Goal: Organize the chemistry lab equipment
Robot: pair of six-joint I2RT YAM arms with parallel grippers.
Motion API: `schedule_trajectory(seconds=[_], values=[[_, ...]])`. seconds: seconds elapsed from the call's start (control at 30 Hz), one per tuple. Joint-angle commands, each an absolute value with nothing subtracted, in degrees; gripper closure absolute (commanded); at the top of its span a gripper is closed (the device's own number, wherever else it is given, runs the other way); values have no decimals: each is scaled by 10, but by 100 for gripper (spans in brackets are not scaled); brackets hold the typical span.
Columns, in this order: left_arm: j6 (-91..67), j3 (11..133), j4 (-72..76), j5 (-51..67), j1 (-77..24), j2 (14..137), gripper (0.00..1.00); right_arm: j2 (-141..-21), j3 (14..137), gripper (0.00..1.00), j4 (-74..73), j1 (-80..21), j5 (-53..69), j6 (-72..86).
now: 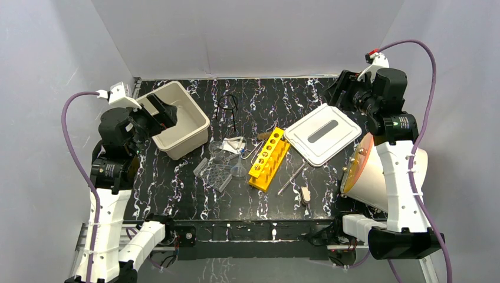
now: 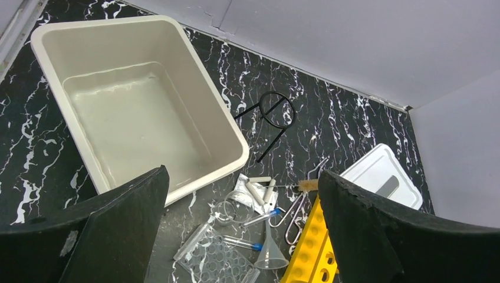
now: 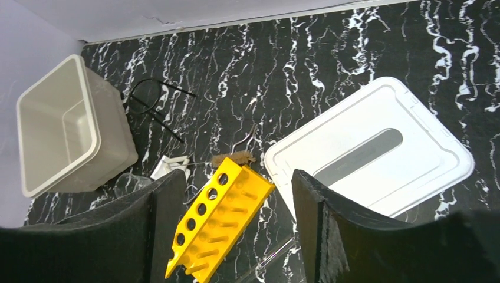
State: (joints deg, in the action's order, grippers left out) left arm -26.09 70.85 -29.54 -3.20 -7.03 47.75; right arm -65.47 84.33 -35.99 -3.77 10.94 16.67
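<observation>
Working from the near edge, I'd take the yellow tube rack (image 1: 269, 158) first. It lies mid-table, just beside the funnel (image 2: 272, 252) and clear ridged tray (image 2: 215, 260), whose glass pieces seem tangled, though blur leaves me unsure. I'd grip it squarely across its width. The left gripper (image 1: 162, 112), over the beige bin (image 2: 130, 118), and the right gripper (image 1: 341, 93), above the lid (image 1: 306, 144), both hang wide apart, empty. Farthest lies the black wire loop (image 2: 271, 146).
</observation>
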Motion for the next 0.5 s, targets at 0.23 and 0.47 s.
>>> schedule_trajectory(seconds=[0.23,0.47], values=[[-323,669,-258,-16,-77,469,2,-654,832,18,-280,-29,195,196],[-336,627,-230,70,-77,472,2,-677,826,22,-307,-38,225,206]])
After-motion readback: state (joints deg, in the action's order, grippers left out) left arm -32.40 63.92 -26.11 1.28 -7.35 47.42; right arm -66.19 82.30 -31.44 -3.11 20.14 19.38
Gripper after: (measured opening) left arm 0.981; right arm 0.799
